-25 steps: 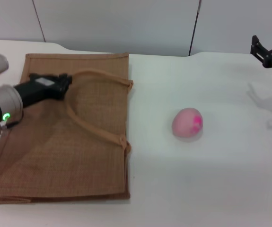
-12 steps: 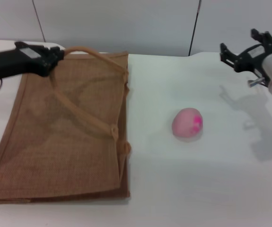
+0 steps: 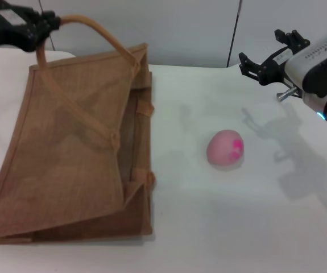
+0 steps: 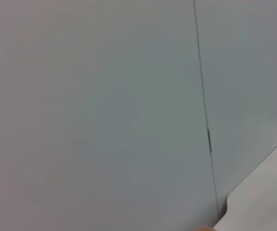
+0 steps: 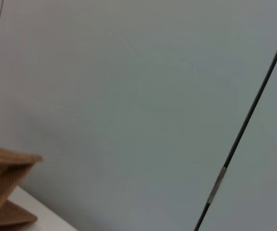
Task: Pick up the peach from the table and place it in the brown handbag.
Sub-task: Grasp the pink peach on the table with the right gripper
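The pale-pink peach (image 3: 226,148) with a magenta blotch lies on the white table (image 3: 220,222), right of centre. The brown handbag (image 3: 72,165) lies on the left, its upper side pulled up by one arched handle (image 3: 89,29). My left gripper (image 3: 41,25) is at the top left, shut on that handle, well above the table. My right gripper (image 3: 265,54) hovers open at the upper right, above and behind the peach, holding nothing. A corner of the handbag (image 5: 3,192) shows in the right wrist view.
A grey panelled wall (image 3: 180,28) runs behind the table, with a dark seam (image 3: 234,34). The left wrist view shows only that wall (image 4: 104,115) and a sliver of table corner (image 4: 268,192).
My left gripper has risen almost straight up with the handle, lifting the bag's upper side open. My right arm has swung in from the right edge toward the peach.
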Robot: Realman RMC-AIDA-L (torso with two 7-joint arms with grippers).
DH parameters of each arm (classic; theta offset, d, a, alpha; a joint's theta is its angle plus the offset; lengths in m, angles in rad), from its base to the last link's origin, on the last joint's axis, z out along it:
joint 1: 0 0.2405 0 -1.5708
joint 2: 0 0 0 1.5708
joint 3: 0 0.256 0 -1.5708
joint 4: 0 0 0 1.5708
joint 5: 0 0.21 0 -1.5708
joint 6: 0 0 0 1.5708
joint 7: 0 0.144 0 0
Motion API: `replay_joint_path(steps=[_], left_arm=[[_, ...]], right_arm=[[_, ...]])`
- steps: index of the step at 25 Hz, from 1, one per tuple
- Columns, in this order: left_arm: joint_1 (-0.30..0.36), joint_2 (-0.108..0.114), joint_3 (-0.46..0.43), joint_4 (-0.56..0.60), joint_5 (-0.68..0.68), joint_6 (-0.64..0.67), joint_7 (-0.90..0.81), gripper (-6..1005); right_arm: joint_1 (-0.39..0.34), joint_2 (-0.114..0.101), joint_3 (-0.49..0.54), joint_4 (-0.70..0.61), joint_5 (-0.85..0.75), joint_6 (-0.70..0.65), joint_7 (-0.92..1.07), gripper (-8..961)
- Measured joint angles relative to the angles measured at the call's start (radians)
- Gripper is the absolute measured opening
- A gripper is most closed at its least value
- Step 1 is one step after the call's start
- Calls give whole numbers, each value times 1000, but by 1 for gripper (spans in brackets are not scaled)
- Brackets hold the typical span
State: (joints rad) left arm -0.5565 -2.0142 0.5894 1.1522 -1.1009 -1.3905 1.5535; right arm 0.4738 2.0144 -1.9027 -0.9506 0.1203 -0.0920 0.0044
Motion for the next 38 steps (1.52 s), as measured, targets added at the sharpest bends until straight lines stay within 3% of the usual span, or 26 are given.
replay_joint_path(steps=[9,15,26,38], left_arm=[[-28,3,-8,142,91,-76,-59,94],[-61,3,-9,163,116,-92,-60,94],[-118,5,-1,177,122,-101,-53,92],[-126,-5,-5,207,136,-104,-51,88]], right_arm=[[-41,-24,-2,-238,8,316,-11,897],[-48,-23,-18,-334,13,500,-45,897],[-37,-19,-8,-391,304,646,-304,896],[-36,-19,31,-465,319,937,-381,897]])
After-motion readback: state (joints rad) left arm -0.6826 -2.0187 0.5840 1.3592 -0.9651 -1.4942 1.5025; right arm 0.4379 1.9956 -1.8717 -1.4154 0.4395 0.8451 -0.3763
